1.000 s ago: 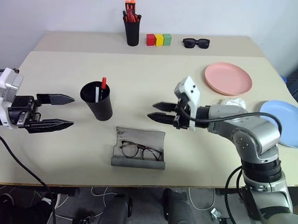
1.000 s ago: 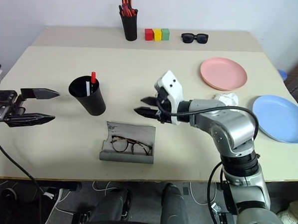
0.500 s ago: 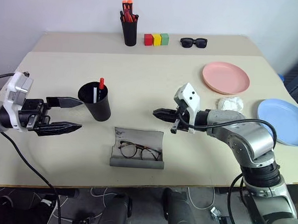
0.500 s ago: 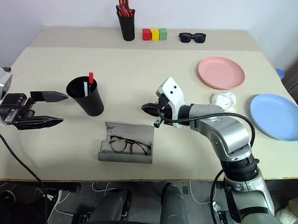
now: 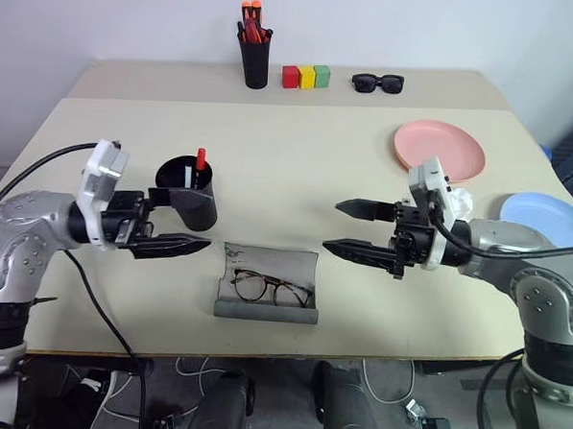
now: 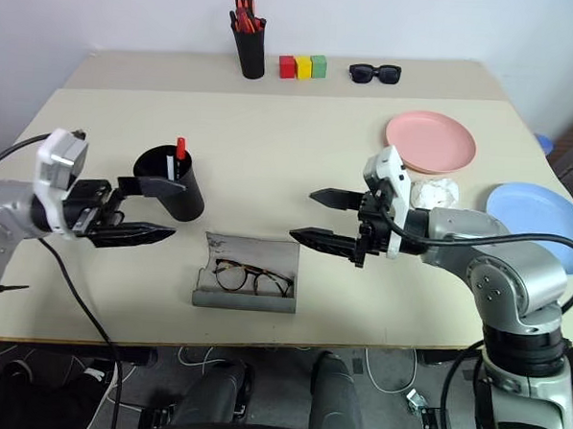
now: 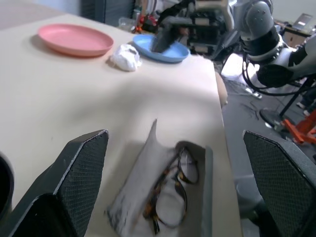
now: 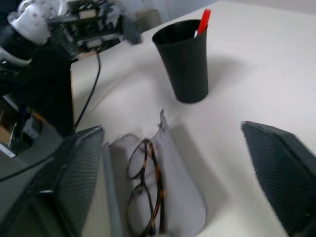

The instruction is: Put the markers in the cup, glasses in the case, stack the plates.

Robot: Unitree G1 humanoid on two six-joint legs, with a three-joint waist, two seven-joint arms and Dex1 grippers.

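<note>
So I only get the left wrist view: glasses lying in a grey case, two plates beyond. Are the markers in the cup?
Observer: Yes, both markers stand in the black cup, with the red cap poking out.
Visitor: Anything further back?
Observer: Along the far edge there is a pen holder, three coloured blocks and black sunglasses.
Visitor: And the right tool?
Observer: The right tool is open and empty, hovering to the right of the case.

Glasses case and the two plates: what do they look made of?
The case: grey shell with a soft-looking lighter lining, probably fabric; its raised flap looks limp. The pink plate and blue plate: likely plastic, smooth, evenly coloured, with a dull sheen.
</note>
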